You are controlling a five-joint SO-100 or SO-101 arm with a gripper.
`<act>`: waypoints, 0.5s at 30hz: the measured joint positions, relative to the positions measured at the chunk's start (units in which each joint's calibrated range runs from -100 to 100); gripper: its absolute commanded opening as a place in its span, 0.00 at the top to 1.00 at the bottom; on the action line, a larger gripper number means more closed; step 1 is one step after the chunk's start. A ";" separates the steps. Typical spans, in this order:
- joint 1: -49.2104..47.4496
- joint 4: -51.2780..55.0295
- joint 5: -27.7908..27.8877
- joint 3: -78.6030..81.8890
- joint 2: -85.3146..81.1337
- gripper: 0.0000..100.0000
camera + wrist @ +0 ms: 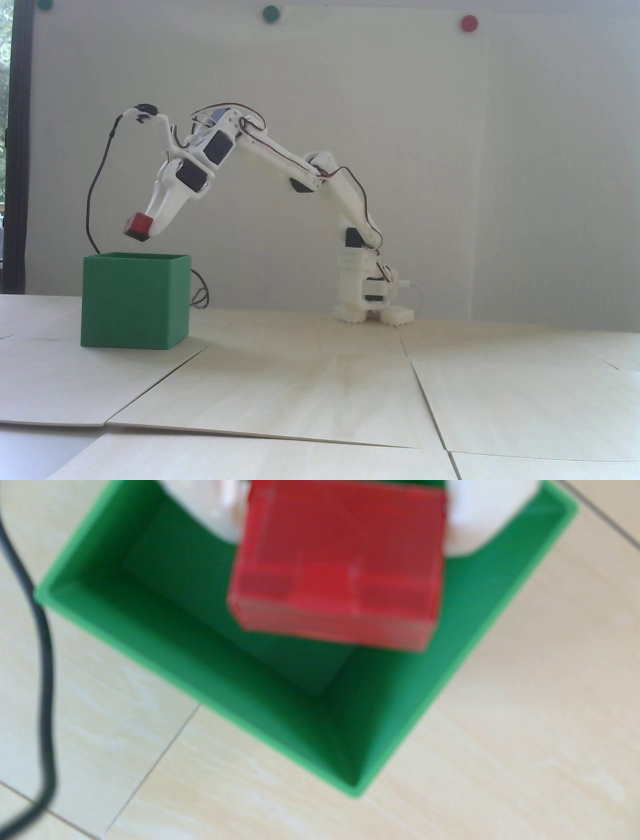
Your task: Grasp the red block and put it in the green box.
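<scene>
While the red block (138, 225) is clamped between the closed jaws of the gripper (145, 231), it is held just above the open green box (135, 305); the grasp is judged done, only the release is left. Fingertips are cut off and blurred in the wrist view, and the box floor is partly hidden

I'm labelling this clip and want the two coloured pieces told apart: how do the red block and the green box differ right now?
Size: the red block is far smaller than the green box.
Support: the block hangs in the air, pinched by the white fingers; the box stands on the wooden table.
Pose: the block is tilted; the box sits upright, open at the top.
Shared: both are plain, single-coloured, straight-edged shapes, and the wrist view shows the block over the box's opening.
</scene>
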 measured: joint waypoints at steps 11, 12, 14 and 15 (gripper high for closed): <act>0.00 -2.58 0.00 0.00 0.58 0.83; 0.00 -2.58 0.00 0.00 0.58 0.83; 0.00 -2.58 0.00 0.00 0.58 0.83; 0.00 -2.58 0.00 0.00 0.58 0.82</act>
